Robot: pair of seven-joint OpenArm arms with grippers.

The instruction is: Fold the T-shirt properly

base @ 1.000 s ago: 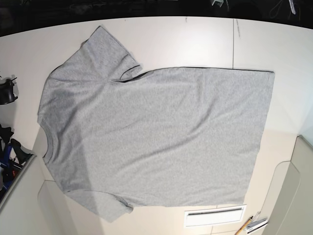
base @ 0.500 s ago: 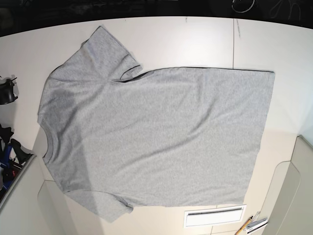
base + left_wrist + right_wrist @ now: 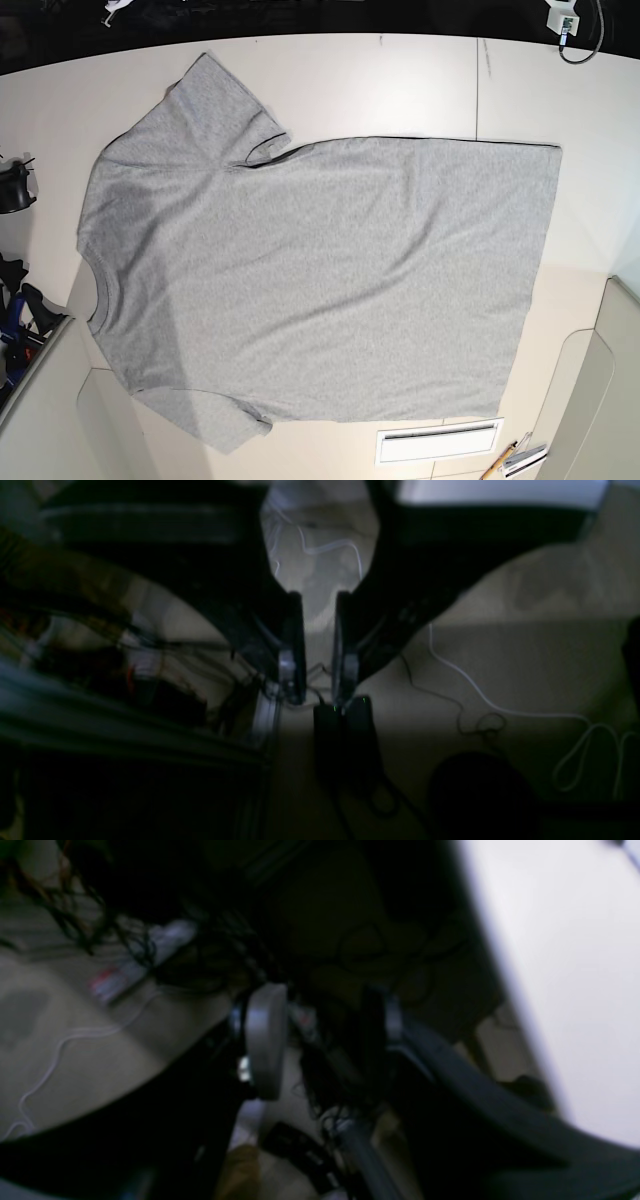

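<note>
The T-shirt (image 3: pixel 320 290) was laid flat and plain side up on the white table (image 3: pixel 400 85), unfolded, with no fold yet made. Its long axis was run across the base view: the ribbed neck (image 3: pixel 93 295) was turned toward that view's left edge and the hem (image 3: pixel 540 285) toward its right, with one sleeve (image 3: pixel 205 115) spread toward the far side and the other (image 3: pixel 215 425) toward the near side. Neither arm was seen over the cloth in the base view. The left gripper (image 3: pixel 320 680) was held clear of the table, pointed at the floor and cables, its jaws parted by a narrow gap with nothing between them. The right gripper (image 3: pixel 320 1040) was likewise aimed off the table, with a wider gap and nothing held. The neck end was judged nearer the right arm and the hem end nearer the left arm, though how far neither wrist view could tell.
</note>
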